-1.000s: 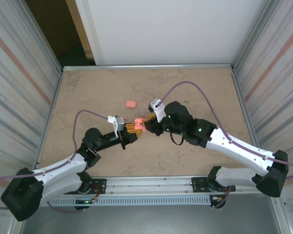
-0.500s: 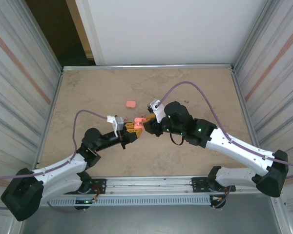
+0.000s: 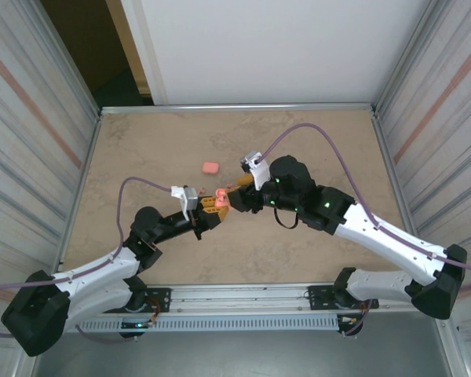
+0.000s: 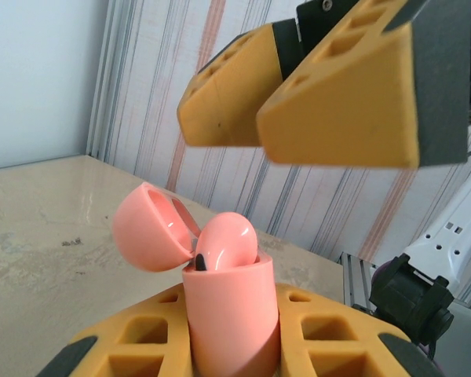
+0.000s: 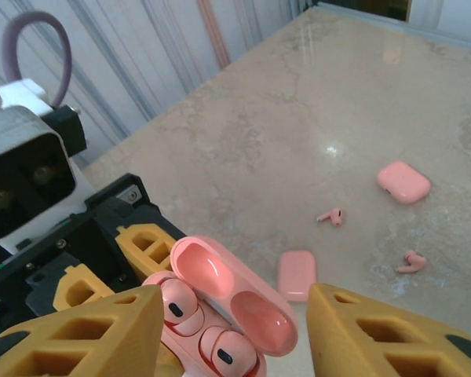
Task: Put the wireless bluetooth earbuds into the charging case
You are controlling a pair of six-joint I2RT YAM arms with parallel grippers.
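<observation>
My left gripper (image 3: 213, 206) pinched the open charging case (image 4: 231, 310), two earbuds (image 5: 182, 302) seated inside. My right gripper (image 3: 236, 199) hung just above it, jaws spread, empty. Two loose earbuds (image 5: 330, 215) lay on the table (image 5: 298, 118) beyond.

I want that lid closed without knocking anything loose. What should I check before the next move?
1. Grip: left hand clamps the charging case at its base, ok.
2. Access: lid open, tilted back, ok.
3. Contents: two earbuds in the wells, ok; pressed fully home, cannot tell.
4. Free tool: right hand open and empty, ok.
5. Clearance: right hand off the lid, cannot tell; its fingers flank the case.
6. Remaining: not ok, two loose earbuds lie on the table near two closed cases.
</observation>
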